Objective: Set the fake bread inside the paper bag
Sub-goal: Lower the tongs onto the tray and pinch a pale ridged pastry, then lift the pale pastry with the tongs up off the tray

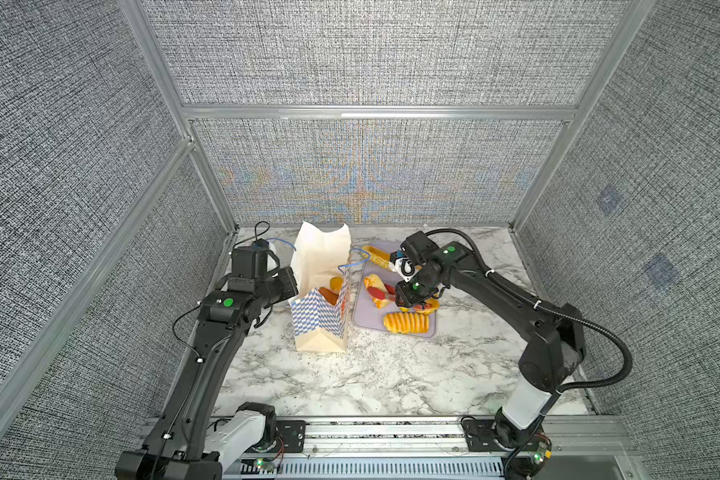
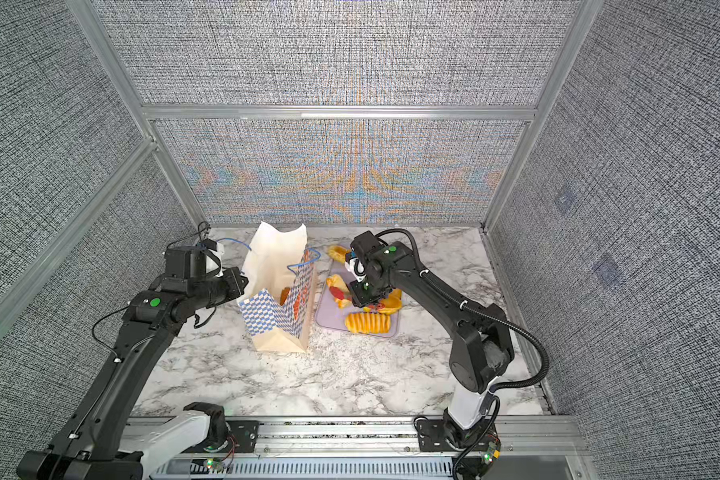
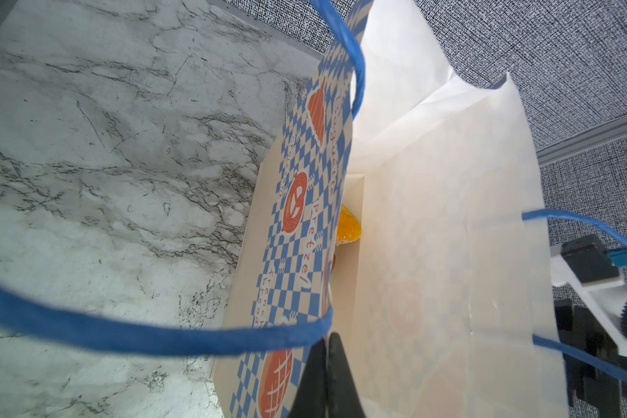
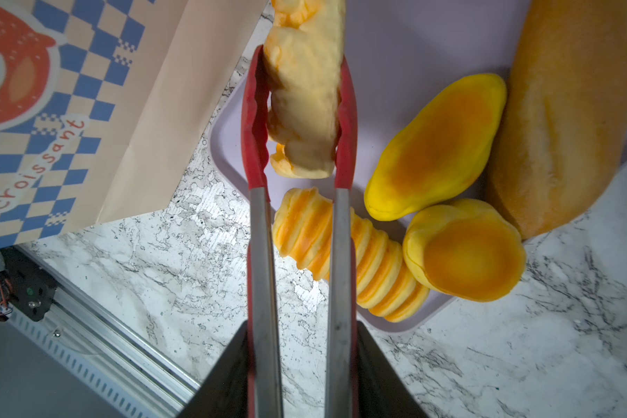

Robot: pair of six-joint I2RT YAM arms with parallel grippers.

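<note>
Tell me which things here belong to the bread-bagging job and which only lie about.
Job: paper bag, twist pastry, ribbed roll, long loaf, oval bun, tart shell, red tongs, lavender tray.
Lying about: marble tabletop, aluminium rail, woven wall panels.

Your right claw (image 4: 301,369) hangs over the tray (image 4: 395,54), gripping the tongs (image 4: 257,224), which run out ahead of it toward the paper bag (image 1: 319,324). The twist (image 4: 304,97) sits between the tong tips, over the tray. The ribbed roll (image 4: 373,275) lies below the tong arms, at the tray's near edge. The tart shell (image 4: 467,249) touches that roll, and the bun (image 4: 435,148) lies between it and the long loaf (image 1: 377,256), which sits behind the claw. The bag stands on the table (image 1: 350,382), just left of the tray. Your left claw (image 3: 326,376) pinches the bag's left rim, and two pieces (image 1: 330,294) lie inside, ahead of it.
</note>
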